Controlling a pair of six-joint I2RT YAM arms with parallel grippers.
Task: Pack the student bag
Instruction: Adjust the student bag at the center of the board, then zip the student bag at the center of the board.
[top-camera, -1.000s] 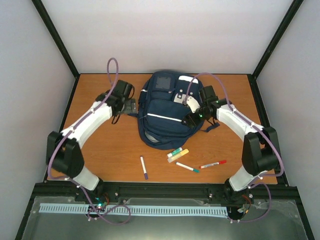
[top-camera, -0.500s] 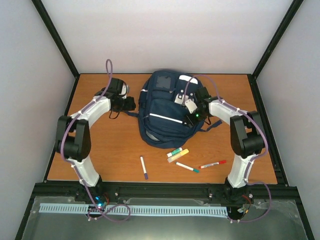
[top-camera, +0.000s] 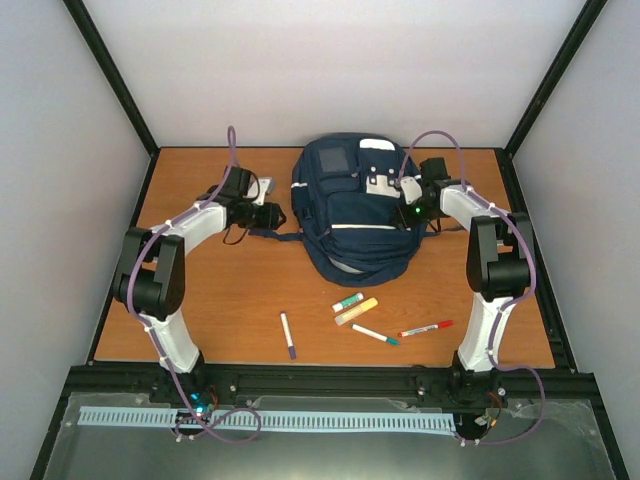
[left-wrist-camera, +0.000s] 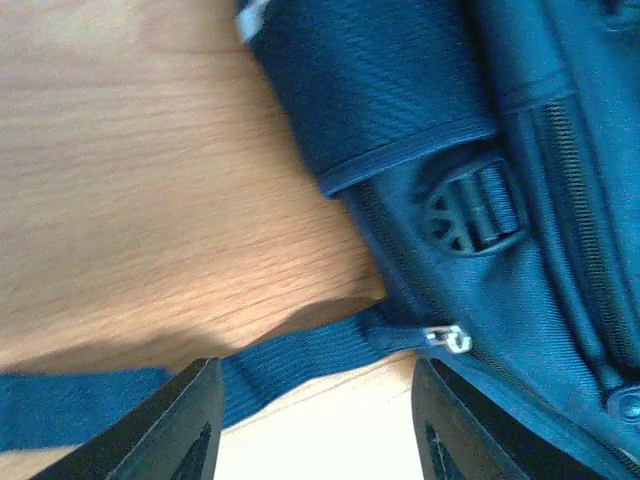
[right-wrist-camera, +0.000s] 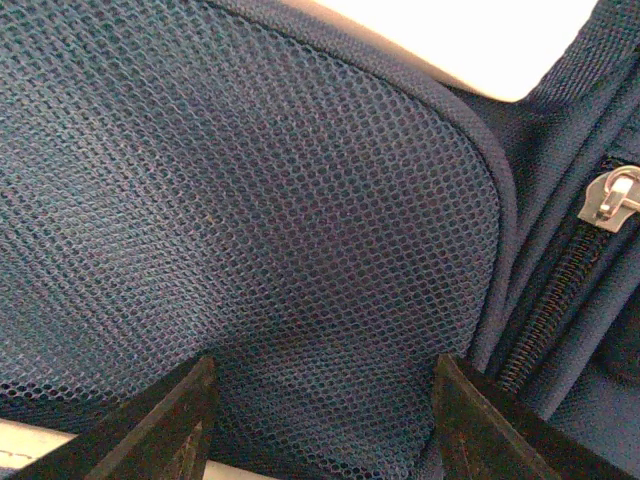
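Several white label patches (top-camera: 377, 144) on navy student bag (top-camera: 350, 215), writing unreadable

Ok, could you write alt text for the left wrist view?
A navy backpack fills the right side, lying on a wooden table, with a plastic buckle and a silver zipper pull. One strap runs left across the table between the two dark fingers of the left gripper, which stand apart.
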